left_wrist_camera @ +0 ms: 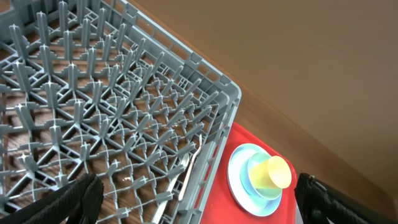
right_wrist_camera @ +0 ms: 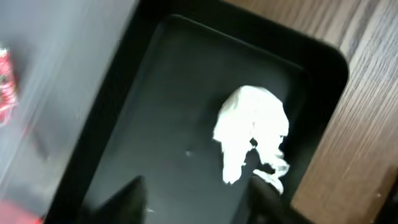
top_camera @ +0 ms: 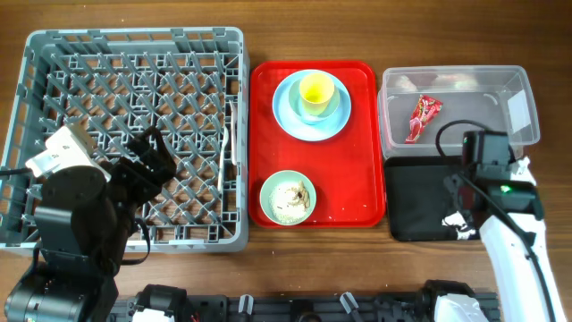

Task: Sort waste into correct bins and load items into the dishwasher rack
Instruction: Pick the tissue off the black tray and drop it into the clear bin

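Note:
The grey dishwasher rack (top_camera: 54, 49) fills the left; white cutlery (top_camera: 225, 148) lies at its right side, also in the left wrist view (left_wrist_camera: 186, 168). My left gripper (top_camera: 147, 165) is open and empty above the rack (left_wrist_camera: 124, 93). On the red serving tray (top_camera: 366, 143) the yellow cup (top_camera: 316, 90) sits on the blue plate (top_camera: 286, 112); the green bowl (top_camera: 268, 201) holds whitish scraps (top_camera: 292, 198). The red wrapper (top_camera: 423, 118) lies in the clear tub (top_camera: 447, 80). My right gripper (right_wrist_camera: 196, 199) is open above the black tray (right_wrist_camera: 155, 106), where the white tissue (right_wrist_camera: 252, 127) lies.
The clear tub stands just behind the black tray (top_camera: 416, 206) at the right, and the red serving tray lies between them and the rack. Bare wooden table (top_camera: 554, 36) surrounds everything. The cup and plate also show in the left wrist view (left_wrist_camera: 270, 174).

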`<state>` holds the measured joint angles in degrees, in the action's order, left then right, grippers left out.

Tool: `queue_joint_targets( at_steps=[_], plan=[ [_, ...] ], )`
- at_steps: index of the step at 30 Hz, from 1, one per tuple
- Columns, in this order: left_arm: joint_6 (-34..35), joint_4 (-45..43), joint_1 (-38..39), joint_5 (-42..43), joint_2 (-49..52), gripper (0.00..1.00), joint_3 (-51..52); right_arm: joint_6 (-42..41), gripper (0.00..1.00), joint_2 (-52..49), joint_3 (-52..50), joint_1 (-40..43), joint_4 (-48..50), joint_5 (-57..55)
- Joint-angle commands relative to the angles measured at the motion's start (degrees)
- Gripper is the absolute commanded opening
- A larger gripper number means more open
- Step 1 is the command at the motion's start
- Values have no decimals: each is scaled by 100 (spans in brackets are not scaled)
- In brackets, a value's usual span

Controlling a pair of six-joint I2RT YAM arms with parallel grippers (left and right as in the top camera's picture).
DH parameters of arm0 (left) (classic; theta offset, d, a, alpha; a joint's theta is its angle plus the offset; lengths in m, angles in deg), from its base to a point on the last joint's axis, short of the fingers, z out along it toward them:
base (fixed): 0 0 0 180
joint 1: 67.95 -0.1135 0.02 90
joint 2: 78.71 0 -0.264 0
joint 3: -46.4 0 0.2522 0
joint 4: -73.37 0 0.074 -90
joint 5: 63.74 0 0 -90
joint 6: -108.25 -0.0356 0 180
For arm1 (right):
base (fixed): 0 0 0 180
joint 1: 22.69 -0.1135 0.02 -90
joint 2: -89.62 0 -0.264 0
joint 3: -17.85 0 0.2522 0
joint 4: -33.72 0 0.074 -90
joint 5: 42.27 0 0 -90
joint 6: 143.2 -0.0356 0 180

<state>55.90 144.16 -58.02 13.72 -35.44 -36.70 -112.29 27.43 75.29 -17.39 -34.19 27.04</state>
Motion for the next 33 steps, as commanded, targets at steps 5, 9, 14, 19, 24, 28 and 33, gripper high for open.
queue_joint_targets(
  at_steps=[5, 9, 14, 19, 24, 28, 33],
  plan=[
    [55, -13, -42, -35, -9, 100, -42, -905, 48, -33, -1010, 490, 846, -649],
    [55, -13, -42, -35, -9, 100, -42, -866, 54, -170, -1300, 1213, 1305, -542],
    [55, -13, -42, -35, -9, 100, -42, -540, 53, -780, -1381, 1486, 2212, -20],
    [55, -13, -42, -35, -9, 100, -42, -538, 53, -1519, -1381, 1486, 2702, 308],
    [55, -13, -42, -37, -9, 100, -42, -533, 31, -1650, -1276, 1486, 2708, 372],
    [55, -13, -42, -35, -9, 100, -42, 144, 25, -1069, -671, 1484, 2435, 501],
    [55, -13, -42, -37, -9, 100, -42, 2173, 11, -140, 157, 1482, 2900, 2031]
  ],
)
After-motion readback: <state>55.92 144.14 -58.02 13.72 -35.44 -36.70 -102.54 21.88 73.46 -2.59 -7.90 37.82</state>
